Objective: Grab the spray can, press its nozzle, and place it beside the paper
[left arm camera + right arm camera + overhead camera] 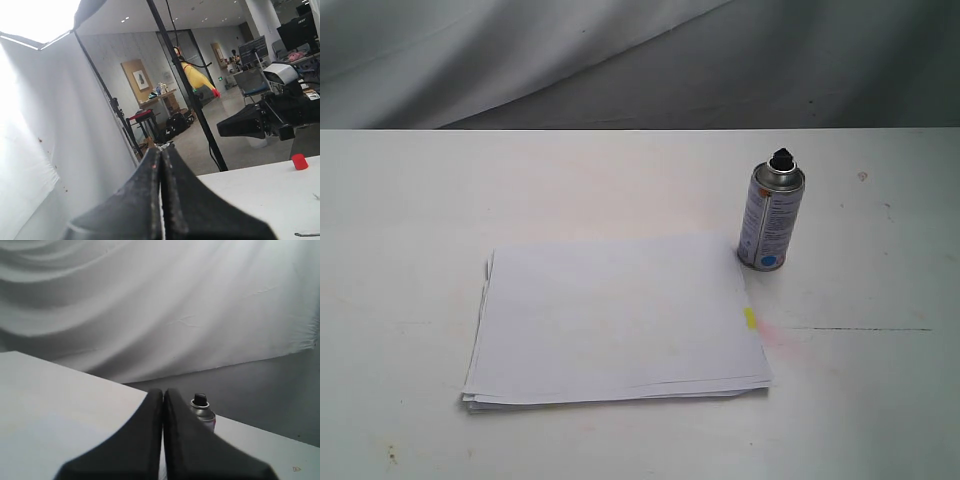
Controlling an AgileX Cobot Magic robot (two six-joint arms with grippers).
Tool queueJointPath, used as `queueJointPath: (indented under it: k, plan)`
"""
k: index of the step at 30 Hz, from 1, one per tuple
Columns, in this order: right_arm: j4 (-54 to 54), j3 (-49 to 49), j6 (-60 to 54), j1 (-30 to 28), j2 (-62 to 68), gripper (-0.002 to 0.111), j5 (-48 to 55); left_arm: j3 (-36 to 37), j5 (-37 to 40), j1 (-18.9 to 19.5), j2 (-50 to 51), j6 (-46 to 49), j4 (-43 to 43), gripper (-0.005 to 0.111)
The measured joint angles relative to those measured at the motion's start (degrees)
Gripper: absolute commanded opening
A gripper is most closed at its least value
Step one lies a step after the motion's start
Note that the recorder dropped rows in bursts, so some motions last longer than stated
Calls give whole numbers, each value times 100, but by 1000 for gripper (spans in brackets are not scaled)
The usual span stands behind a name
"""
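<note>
The spray can [773, 219] stands upright on the white table, just past the far right corner of the paper [615, 318]. Its black nozzle [782, 159] caps the silver dome. A blue dot shows near its base. The paper is a flat stack of white sheets with a yellow tab [750, 319] on its right edge. Neither arm appears in the exterior view. In the right wrist view my right gripper [163, 392] is shut and empty, with the spray can [204, 416] and nozzle [200, 399] standing beyond its fingers. My left gripper [160, 150] is shut on nothing and faces away from the table's things.
A grey cloth backdrop [620, 60] hangs behind the table's far edge. A faint pink stain [780, 335] and a thin dark line [860, 329] mark the tabletop right of the paper. The left wrist view shows a small red cap [299, 161] on the table and black equipment [270, 117] beyond.
</note>
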Motion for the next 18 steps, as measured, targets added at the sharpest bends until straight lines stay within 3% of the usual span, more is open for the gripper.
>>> queueJointPath:
  k: [18]
  plan:
    - [-569, 0, -84, 0, 0, 0, 545, 70, 347, 0, 10, 0, 286, 0]
